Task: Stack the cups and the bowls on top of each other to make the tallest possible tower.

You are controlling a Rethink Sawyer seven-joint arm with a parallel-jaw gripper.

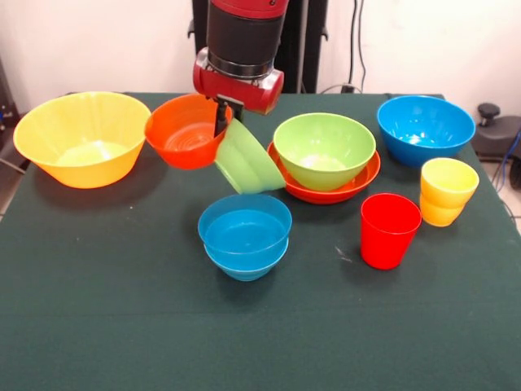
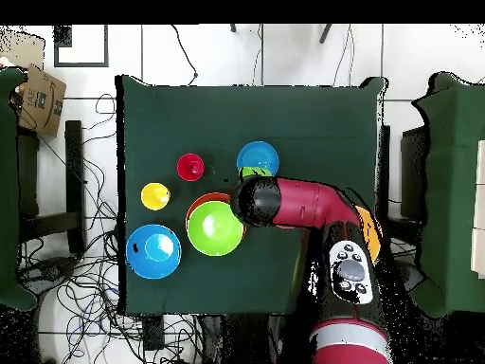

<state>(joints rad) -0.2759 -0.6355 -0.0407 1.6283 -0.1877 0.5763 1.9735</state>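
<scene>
My gripper (image 1: 222, 122) is shut on the rim of a small green bowl (image 1: 248, 160), which hangs tilted in the air. Just below and in front of it, a small blue bowl (image 1: 244, 232) stands on the table and looks like two nested ones. From above, the arm hides the gripper; only a sliver of the held green bowl (image 2: 251, 173) shows beside the blue bowl (image 2: 258, 156). A red cup (image 1: 389, 230) and a yellow stepped cup (image 1: 446, 191) stand to the right. A green bowl (image 1: 324, 149) sits inside a wide red-orange bowl (image 1: 358, 186).
A red-orange bowl (image 1: 183, 134) hangs from the gripper too, and a big orange-yellow bowl (image 1: 81, 138) is at the far left. A large blue bowl (image 1: 425, 129) sits at the back right. The dark green cloth (image 1: 122, 309) covers the table.
</scene>
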